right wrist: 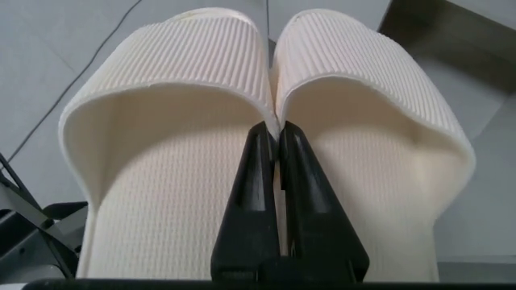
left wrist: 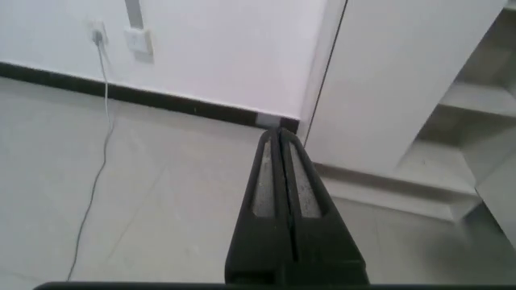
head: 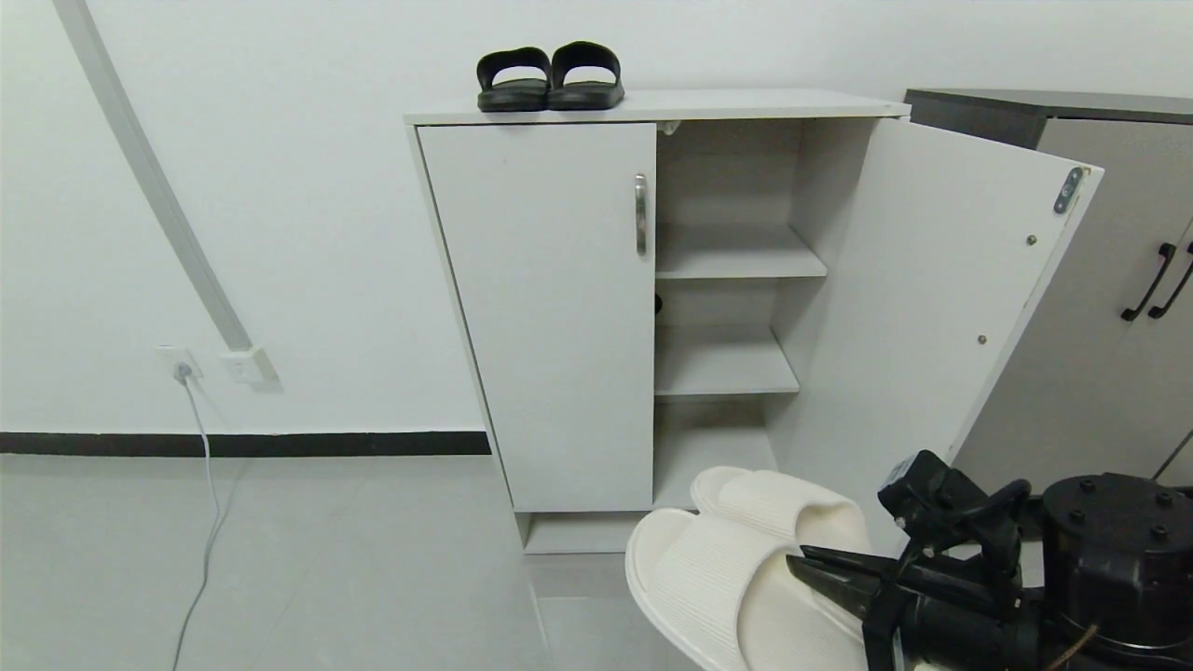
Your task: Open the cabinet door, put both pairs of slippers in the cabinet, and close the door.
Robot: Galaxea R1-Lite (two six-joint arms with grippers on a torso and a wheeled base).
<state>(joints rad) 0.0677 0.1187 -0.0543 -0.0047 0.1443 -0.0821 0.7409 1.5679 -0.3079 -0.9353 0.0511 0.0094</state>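
Note:
My right gripper is shut on a pair of cream ribbed slippers, pinching their inner edges together, low in front of the cabinet. The white cabinet has its right door swung open and its left door shut. Inside are two shelves and a bare bottom. A pair of black slippers sits on the cabinet top at the left. My left gripper is shut with nothing in it, above the floor left of the cabinet.
A dark grey cabinet stands right behind the open door. A wall socket with a white cable trailing over the tiled floor is at the left. A black skirting strip runs along the wall.

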